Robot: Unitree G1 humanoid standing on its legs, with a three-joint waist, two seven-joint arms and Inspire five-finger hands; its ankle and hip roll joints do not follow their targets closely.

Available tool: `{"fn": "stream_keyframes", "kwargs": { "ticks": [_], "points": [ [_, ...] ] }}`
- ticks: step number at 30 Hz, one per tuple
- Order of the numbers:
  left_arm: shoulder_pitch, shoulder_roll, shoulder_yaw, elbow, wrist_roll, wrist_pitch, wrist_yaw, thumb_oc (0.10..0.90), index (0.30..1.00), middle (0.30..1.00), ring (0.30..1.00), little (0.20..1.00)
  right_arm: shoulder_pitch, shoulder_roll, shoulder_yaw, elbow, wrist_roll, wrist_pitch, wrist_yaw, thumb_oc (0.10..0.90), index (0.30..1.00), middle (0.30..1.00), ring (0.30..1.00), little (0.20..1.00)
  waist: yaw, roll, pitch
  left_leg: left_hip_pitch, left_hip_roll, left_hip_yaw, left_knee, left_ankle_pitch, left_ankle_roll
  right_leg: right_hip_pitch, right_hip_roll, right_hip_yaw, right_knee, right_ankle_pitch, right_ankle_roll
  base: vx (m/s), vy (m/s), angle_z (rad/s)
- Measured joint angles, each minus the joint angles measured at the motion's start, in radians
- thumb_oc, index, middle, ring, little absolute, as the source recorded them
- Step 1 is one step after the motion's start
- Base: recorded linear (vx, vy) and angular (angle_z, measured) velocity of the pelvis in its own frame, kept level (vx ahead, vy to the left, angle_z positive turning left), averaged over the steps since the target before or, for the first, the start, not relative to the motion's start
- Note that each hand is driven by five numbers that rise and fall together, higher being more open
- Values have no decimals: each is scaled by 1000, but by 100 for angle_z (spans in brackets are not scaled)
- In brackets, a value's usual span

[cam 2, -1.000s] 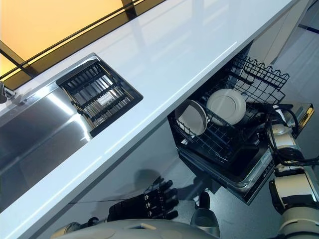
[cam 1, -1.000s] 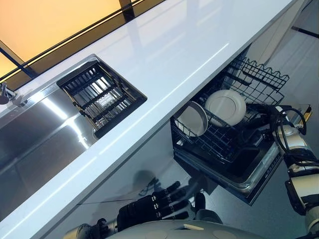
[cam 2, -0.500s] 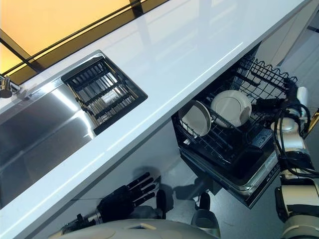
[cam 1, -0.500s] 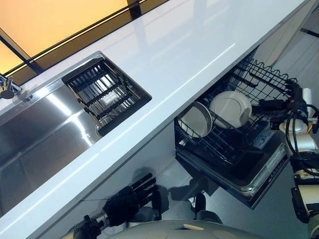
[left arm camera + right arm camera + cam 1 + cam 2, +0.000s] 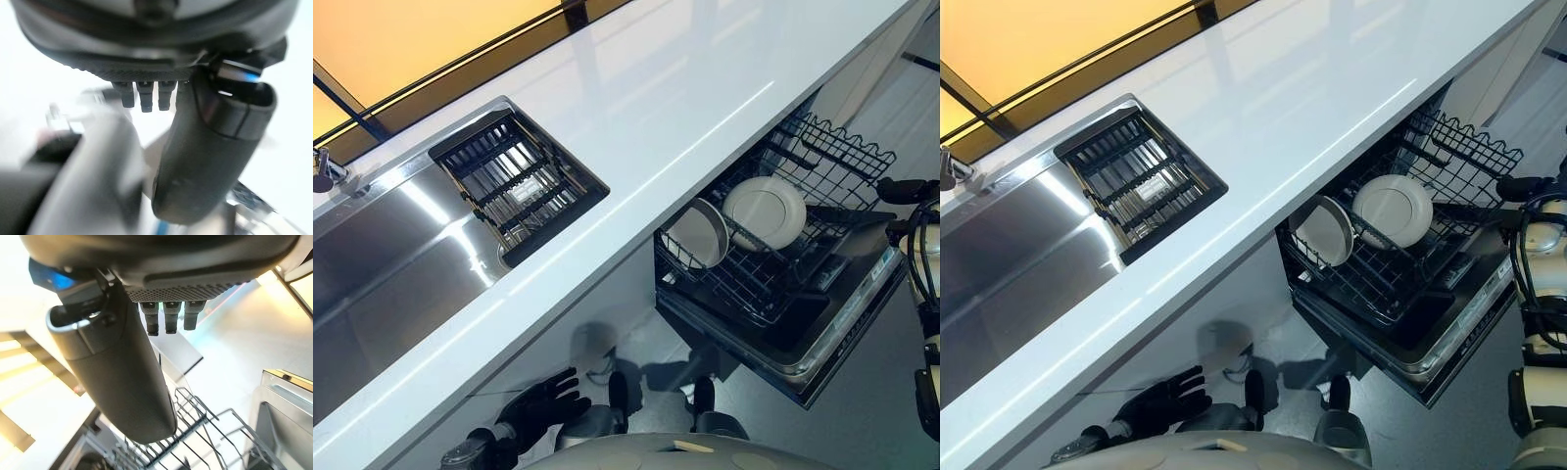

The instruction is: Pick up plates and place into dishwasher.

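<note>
Left eye view: two plates (image 5: 766,211) stand on edge in rack (image 5: 842,157).

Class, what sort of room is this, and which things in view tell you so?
Most likely a home kitchen: a steel sink set in a white worktop, and beneath it an open dishwasher rack holding plates.

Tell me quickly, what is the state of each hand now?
Left hand: open, fingers spread, holding nothing, low under the counter.
Right hand: open, holding nothing, beside the rack.
</note>
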Motion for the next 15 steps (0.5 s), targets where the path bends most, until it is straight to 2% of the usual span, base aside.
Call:
{"fn": "stream_keyframes", "kwargs": {
  "ticks": [7,11,15],
  "points": [
    [-70,-1,-55,18,117,-11,128,800,900,900,900,900,0,-16,53,0,0,-3,119,100,300,300,300,200,-16,-24,8,2,1,12,1,0,0,-1,1,3,5,0,0,-32,16,-3],
    [-105,-8,-75,40,133,-11,193,800,900,900,900,900,1,-15,115,0,-11,-3,167,100,300,300,300,200,-26,-57,28,2,3,18,1,1,-1,-2,4,3,6,1,-1,-49,17,-1],
    [-115,-10,-83,40,139,-33,247,800,900,900,900,900,13,-14,119,8,-29,-3,206,100,300,300,300,200,-22,-87,48,-2,4,23,1,1,-1,-15,3,3,18,0,-1,-72,18,-3]
  ]
}}
